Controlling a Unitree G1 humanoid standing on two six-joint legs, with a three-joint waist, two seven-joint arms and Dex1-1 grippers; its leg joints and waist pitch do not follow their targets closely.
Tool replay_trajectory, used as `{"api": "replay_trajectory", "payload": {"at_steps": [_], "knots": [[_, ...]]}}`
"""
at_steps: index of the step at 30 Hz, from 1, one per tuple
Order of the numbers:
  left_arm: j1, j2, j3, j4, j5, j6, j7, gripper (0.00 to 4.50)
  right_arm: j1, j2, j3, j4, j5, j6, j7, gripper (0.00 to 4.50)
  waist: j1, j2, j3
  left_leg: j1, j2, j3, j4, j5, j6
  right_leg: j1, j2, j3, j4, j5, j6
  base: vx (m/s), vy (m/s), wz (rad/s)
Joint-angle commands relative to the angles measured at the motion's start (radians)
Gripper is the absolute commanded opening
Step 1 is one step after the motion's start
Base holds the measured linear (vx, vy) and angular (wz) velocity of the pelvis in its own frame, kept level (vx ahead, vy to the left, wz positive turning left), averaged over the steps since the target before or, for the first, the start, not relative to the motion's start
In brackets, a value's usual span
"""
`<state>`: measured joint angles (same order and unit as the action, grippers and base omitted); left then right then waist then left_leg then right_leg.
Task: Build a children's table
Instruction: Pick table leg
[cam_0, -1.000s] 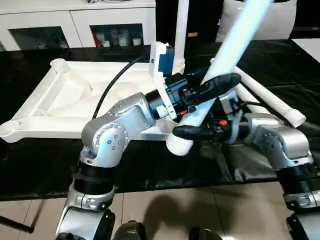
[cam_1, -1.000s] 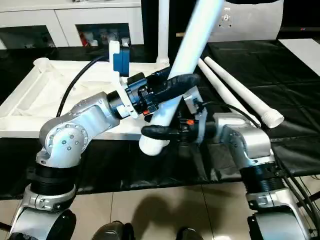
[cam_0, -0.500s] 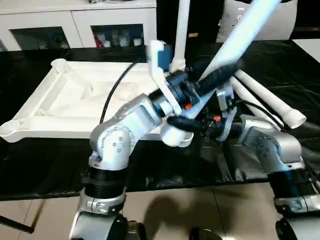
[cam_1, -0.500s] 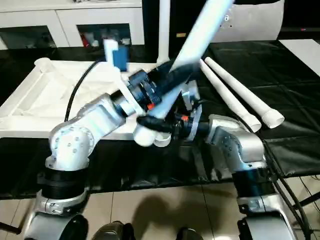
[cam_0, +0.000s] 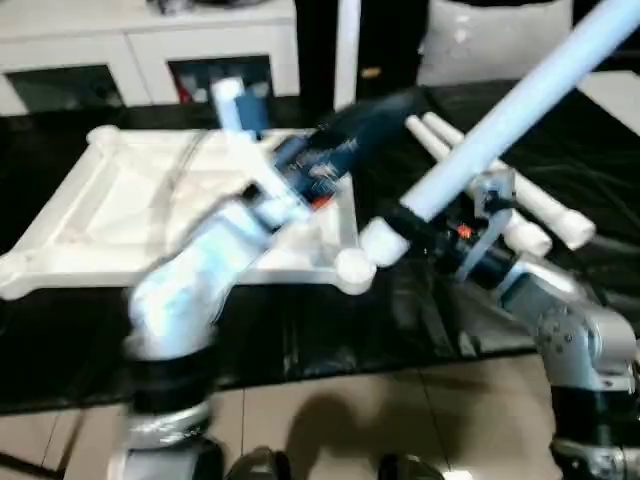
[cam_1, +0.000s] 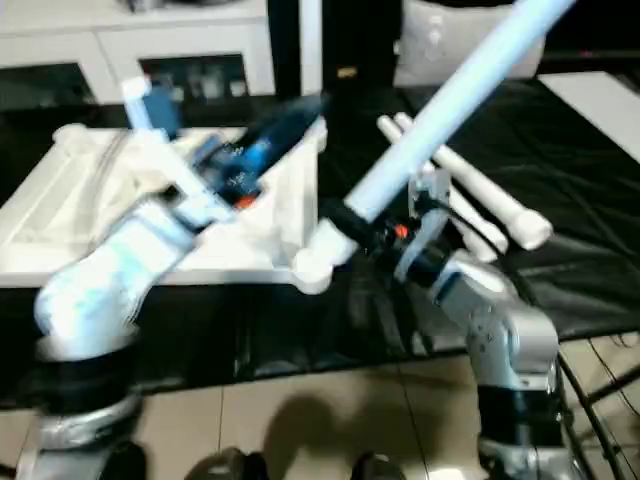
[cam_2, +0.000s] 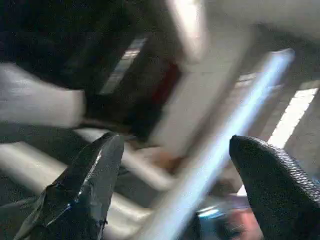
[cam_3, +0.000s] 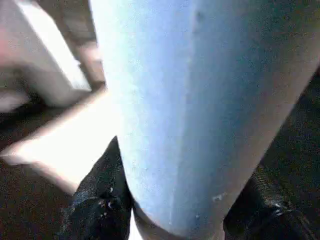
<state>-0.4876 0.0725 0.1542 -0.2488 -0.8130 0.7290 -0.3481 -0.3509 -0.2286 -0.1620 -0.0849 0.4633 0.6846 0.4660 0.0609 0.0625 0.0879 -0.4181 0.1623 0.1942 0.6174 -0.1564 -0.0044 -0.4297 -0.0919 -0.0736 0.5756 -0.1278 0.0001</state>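
On black worktable, white tabletop

I count one white tabletop lying upside down on the black worktable. Legs: four total, one upright at the back, one held, and two lying loose. Two grippers too, left and right.

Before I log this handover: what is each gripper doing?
Left gripper: open, holding nothing.
Right gripper: fingers closed on the white table leg.
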Motion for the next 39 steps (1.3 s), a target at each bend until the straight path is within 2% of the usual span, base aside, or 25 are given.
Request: {"api": "replay_trajectory", "payload": {"at_steps": [1, 6, 13, 16, 17, 18, 19, 20, 21, 22, 23, 24, 26, 27, 28, 29, 30, 31, 32, 33, 34, 35, 37, 38, 39], "knots": [[0.035, 0.031, -0.010, -0.018, 0.101, -0.003, 0.074, 3.86, 0.014, 0.018, -0.028, -0.043, -0.045, 0.036, -0.115, 1.90, -0.007, -0.016, -0.072, 0.051, 0.040, -0.045, -0.082, -0.420, -0.049, 0.025, -0.040, 0.010, -0.108, -0.690, 0.032, 0.000, 0.000, 0.00], [0.123, 0.065, 0.005, -0.073, 0.178, -0.013, 0.171, 3.86, 0.007, 0.081, -0.109, -0.131, 0.076, 0.134, -0.229, 1.90, -0.023, -0.015, -0.068, 0.054, 0.040, -0.050, -0.089, -0.485, -0.059, 0.024, -0.038, 0.008, -0.111, -0.681, 0.047, 0.000, 0.000, 0.00], [0.184, 0.050, -0.019, -0.102, 0.208, -0.027, 0.196, 3.86, 0.024, 0.220, -0.178, -0.171, 0.118, -0.026, -0.307, 1.90, -0.045, 0.002, -0.054, 0.066, 0.054, -0.060, -0.111, -0.665, -0.079, 0.031, -0.032, -0.021, -0.124, -0.669, 0.043, 0.000, 0.000, 0.00], [0.195, 0.033, -0.037, -0.100, 0.229, -0.038, 0.213, 3.86, 0.019, 0.246, -0.197, -0.191, 0.124, -0.001, -0.351, 1.90, -0.033, 0.010, -0.040, 0.043, 0.093, -0.053, -0.195, -0.836, -0.114, 0.070, -0.002, -0.014, -0.026, -0.512, 0.008, 0.000, 0.000, 0.00], [0.198, 0.029, -0.045, -0.100, 0.232, -0.042, 0.220, 3.86, 0.017, 0.255, -0.202, -0.198, 0.123, -0.008, -0.364, 1.90, 0.000, 0.016, -0.044, 0.019, 0.111, -0.022, -0.243, -0.876, -0.120, 0.093, 0.007, 0.001, 0.086, -0.368, -0.022, -0.068, -0.054, 0.19], [0.199, 0.028, -0.047, -0.100, 0.233, -0.043, 0.221, 3.86, 0.016, 0.257, -0.203, -0.198, 0.125, -0.012, -0.366, 1.90, 0.015, 0.001, -0.038, 0.012, 0.114, -0.001, -0.257, -0.867, -0.105, 0.091, 0.011, 0.021, 0.111, -0.366, -0.013, -0.068, -0.054, 0.19], [0.201, 0.027, -0.050, -0.101, 0.236, -0.043, 0.226, 3.86, 0.014, 0.271, -0.215, -0.200, 0.142, -0.031, -0.381, 1.90, 0.023, -0.044, -0.034, 0.078, 0.049, 0.035, -0.150, -0.728, -0.127, 0.001, 0.000, 0.056, -0.027, -0.739, 0.031, -0.010, -0.105, 0.29], [0.201, 0.027, -0.050, -0.101, 0.238, -0.043, 0.228, 3.86, 0.012, 0.279, -0.222, -0.199, 0.153, -0.043, -0.385, 1.90, 0.011, -0.066, -0.044, 0.143, -0.031, -0.035, 0.079, -0.316, -0.055, -0.075, -0.120, 0.126, -0.161, -1.072, 0.062, 0.032, -0.086, 0.06], [0.203, 0.030, -0.052, -0.101, 0.243, -0.042, 0.230, 3.86, 0.008, 0.280, -0.225, -0.194, 0.156, -0.067, -0.376, 1.90, 0.014, -0.047, -0.027, 0.058, -0.043, -0.092, 0.078, -0.109, -0.021, 0.018, -0.143, 0.138, -0.149, -1.072, 0.048, 0.032, -0.086, 0.06], [0.205, 0.032, -0.054, -0.101, 0.248, -0.041, 0.230, 3.86, 0.006, 0.281, -0.226, -0.189, 0.155, -0.088, -0.366, 1.90, 0.031, -0.036, -0.041, 0.043, -0.017, -0.097, 0.017, -0.125, -0.039, 0.054, -0.131, 0.117, -0.113, -0.990, 0.049, 0.035, -0.026, -0.22], [0.213, 0.041, -0.063, -0.103, 0.273, -0.043, 0.237, 3.86, 0.005, 0.284, -0.237, -0.189, 0.164, -0.104, -0.371, 1.90, 0.019, -0.030, -0.033, 0.071, 0.000, -0.084, -0.054, -0.330, -0.076, 0.019, -0.033, 0.050, -0.091, -0.819, 0.033, 0.000, 0.000, 0.00], [0.213, 0.041, -0.063, -0.103, 0.273, -0.043, 0.237, 3.86, 0.005, 0.284, -0.237, -0.189, 0.164, -0.104, -0.371, 1.90, 0.008, -0.021, -0.047, 0.086, 0.012, -0.088, -0.070, -0.429, -0.087, 0.022, -0.012, 0.037, -0.072, -0.699, 0.020, 0.000, 0.000, 0.00], [0.230, 0.057, -0.075, -0.106, 0.320, -0.039, 0.265, 3.86, 0.017, 0.241, -0.194, -0.183, 0.046, -0.107, -0.432, 1.90, -0.022, 0.025, -0.034, 0.072, 0.054, -0.116, -0.134, -0.670, -0.076, 0.065, 0.000, 0.018, -0.052, -0.381, -0.042, -0.058, 0.021, -0.01], [0.233, 0.059, -0.076, -0.106, 0.326, -0.035, 0.272, 3.86, 0.022, 0.226, -0.175, -0.181, 0.009, -0.112, -0.438, 1.90, -0.030, 0.028, -0.022, 0.065, 0.078, -0.121, -0.174, -0.804, -0.083, 0.086, 0.004, 0.003, -0.021, -0.310, -0.048, -0.055, 0.029, -0.05], [0.238, 0.061, -0.079, -0.107, 0.335, -0.032, 0.282, 3.86, 0.029, 0.203, -0.154, -0.183, -0.010, -0.076, -0.440, 1.90, -0.027, 0.028, -0.014, 0.050, 0.092, -0.115, -0.206, -0.873, -0.082, 0.104, 0.010, -0.002, 0.021, -0.291, -0.044, -0.102, 0.023, 0.02], [0.244, 0.062, -0.084, -0.110, 0.344, -0.030, 0.291, 3.86, 0.034, 0.207, -0.164, -0.195, 0.054, -0.019, -0.422, 1.90, 0.031, 0.037, -0.009, -0.028, 0.107, -0.068, -0.272, -0.981, -0.075, 0.156, 0.019, 0.000, 0.175, -0.244, -0.033, -0.086, -0.036, 0.15], [0.255, 0.066, -0.092, -0.115, 0.363, -0.032, 0.302, 3.86, 0.045, 0.195, -0.152, -0.219, 0.071, 0.018, -0.407, 1.90, 0.060, -0.013, -0.018, 0.007, 0.082, -0.022, -0.207, -0.757, -0.048, 0.122, 0.013, 0.103, 0.180, -0.528, 0.016, -0.086, -0.036, 0.15], [0.262, 0.070, -0.099, -0.119, 0.378, -0.034, 0.311, 3.86, 0.053, 0.184, -0.141, -0.237, 0.081, 0.040, -0.396, 1.90, 0.037, -0.069, -0.020, 0.117, 0.029, -0.020, -0.045, -0.574, -0.084, -0.005, -0.011, 0.134, -0.003, -0.955, 0.087, 0.049, -0.129, 0.17], [0.282, 0.069, -0.104, -0.131, 0.400, -0.052, 0.324, 3.86, 0.084, 0.142, -0.080, -0.264, 0.038, 0.046, -0.370, 1.90, 0.015, -0.057, -0.016, 0.101, -0.041, -0.082, 0.104, -0.138, -0.039, -0.032, -0.081, 0.181, -0.139, -1.315, 0.055, 0.125, -0.111, -0.03], [0.285, 0.067, -0.103, -0.133, 0.403, -0.052, 0.329, 3.86, 0.086, 0.140, -0.076, -0.264, 0.036, 0.045, -0.369, 1.90, 0.031, -0.061, -0.027, 0.024, -0.027, -0.108, 0.043, -0.102, -0.036, 0.077, -0.102, 0.184, -0.085, -1.076, 0.050, 0.125, -0.111, -0.03], [0.293, 0.061, -0.101, -0.137, 0.412, -0.051, 0.344, 3.86, 0.091, 0.137, -0.069, -0.265, 0.035, 0.047, -0.373, 1.90, 0.047, -0.043, -0.027, 0.044, 0.001, -0.111, -0.008, -0.127, -0.056, 0.060, -0.086, 0.167, -0.064, -0.932, 0.023, 0.036, -0.052, 0.09], [0.296, 0.060, -0.102, -0.139, 0.426, -0.053, 0.353, 3.86, 0.094, 0.128, -0.058, -0.265, 0.024, 0.049, -0.378, 1.90, 0.030, -0.036, -0.049, 0.094, 0.013, -0.090, -0.045, -0.197, -0.081, 0.022, -0.001, 0.129, -0.022, -0.607, -0.021, -0.065, -0.072, 0.30], [0.293, 0.056, -0.100, -0.141, 0.445, -0.056, 0.371, 3.86, 0.097, 0.095, -0.017, -0.261, -0.015, 0.054, -0.370, 1.90, 0.016, -0.022, -0.047, 0.066, 0.025, -0.086, -0.075, -0.261, -0.094, 0.050, 0.003, 0.106, -0.012, -0.352, -0.102, -0.070, -0.057, 0.21], [0.289, 0.055, -0.097, -0.141, 0.451, -0.054, 0.382, 3.86, 0.099, 0.072, 0.017, -0.258, -0.050, 0.051, -0.362, 1.90, 0.018, -0.017, -0.027, 0.002, 0.012, -0.138, -0.117, -0.360, -0.033, 0.088, -0.017, 0.043, -0.001, -0.417, -0.142, -0.068, 0.005, 0.19], [0.289, 0.055, -0.097, -0.141, 0.451, -0.054, 0.382, 3.86, 0.099, 0.072, 0.017, -0.258, -0.050, 0.051, -0.362, 1.90, 0.012, -0.008, -0.029, 0.016, 0.006, -0.152, -0.106, -0.484, -0.040, 0.076, -0.032, 0.021, -0.029, -0.585, -0.120, -0.068, 0.005, 0.19]]}}
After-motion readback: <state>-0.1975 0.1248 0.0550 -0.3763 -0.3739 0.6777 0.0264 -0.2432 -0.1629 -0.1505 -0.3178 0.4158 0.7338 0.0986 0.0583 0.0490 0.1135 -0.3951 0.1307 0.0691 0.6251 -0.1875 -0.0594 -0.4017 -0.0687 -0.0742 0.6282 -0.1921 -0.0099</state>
